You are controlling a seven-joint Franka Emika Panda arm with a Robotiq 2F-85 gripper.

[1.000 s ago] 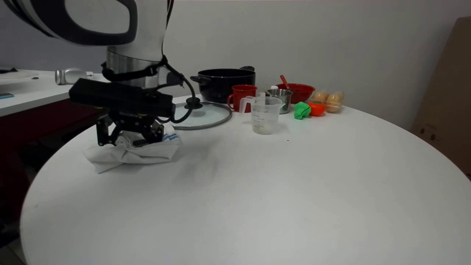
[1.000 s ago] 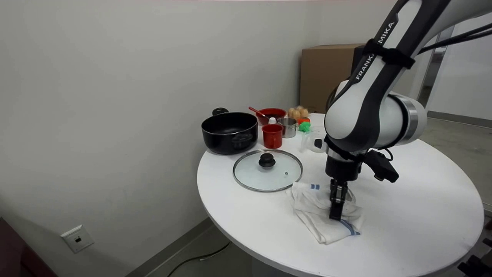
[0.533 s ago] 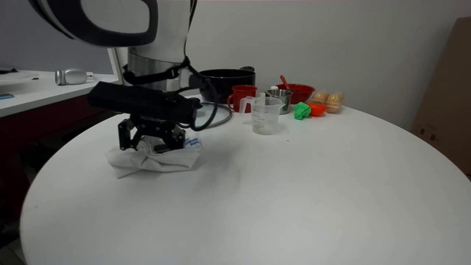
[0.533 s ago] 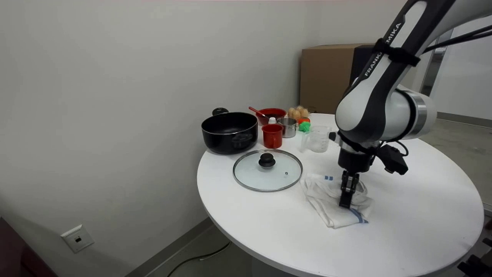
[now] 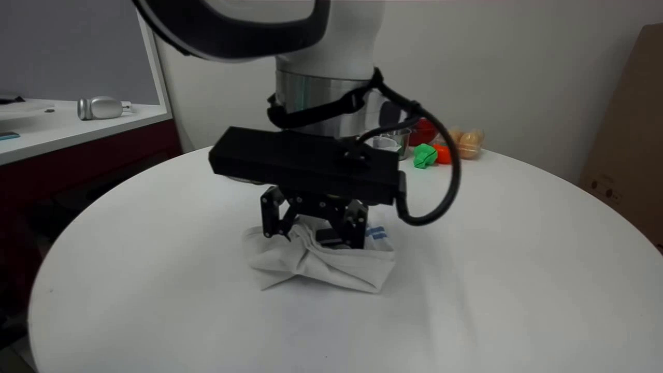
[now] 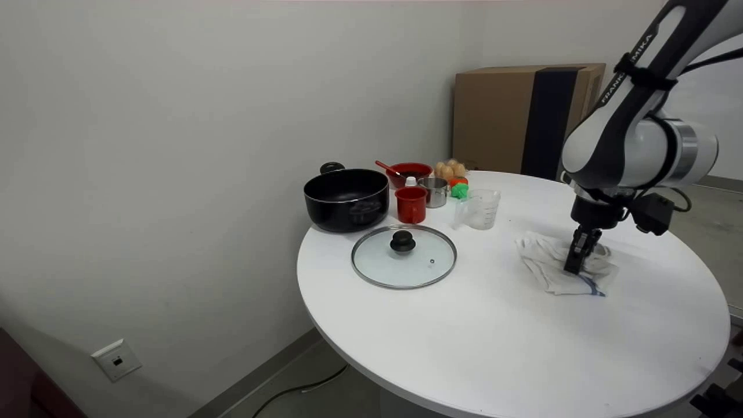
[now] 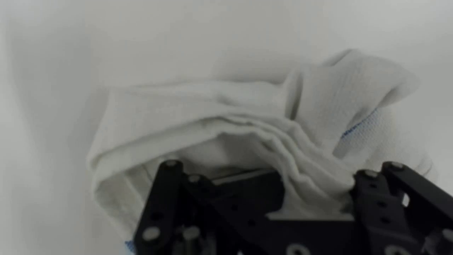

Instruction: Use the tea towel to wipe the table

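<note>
holding a white, blue-striped tea towel [image 5: 321, 269] by a raised fold, with the gripper [image 7: 316, 203] drawn in narrow on the bunched cloth. lying low and crumpled on the round white table [image 5: 155, 269], toward the right side of it in an exterior view and well apart from the glass lid [image 6: 383, 264]. stretching longest from side to side in an exterior view, with two loose corners toward the near side and blue stripes near the right end. slanting from upper left to lower right in an exterior view, with a striped corner at the lower right. running mostly left to right in the wrist view, with a folded end toward the upper right; too rumpled for one sure long axis. sharing the table with the flat-lying lid, knob up, a black pot [image 6: 336, 216], a red mug [image 6: 411, 209] just beside the pot, an upright measuring cup [image 6: 486, 209], a metal cup [image 6: 438, 198], a red bowl [image 6: 395, 180], eggs [image 6: 450, 170] and a green object [image 6: 460, 191]. backed by a pale wall [image 6: 174, 174] with a socket plate [image 6: 116, 360] set low, and by a cardboard box [image 6: 493, 122] with a dark band. flanked in an exterior view by a side desk [image 5: 62, 129], white on top and dark red below.
</note>
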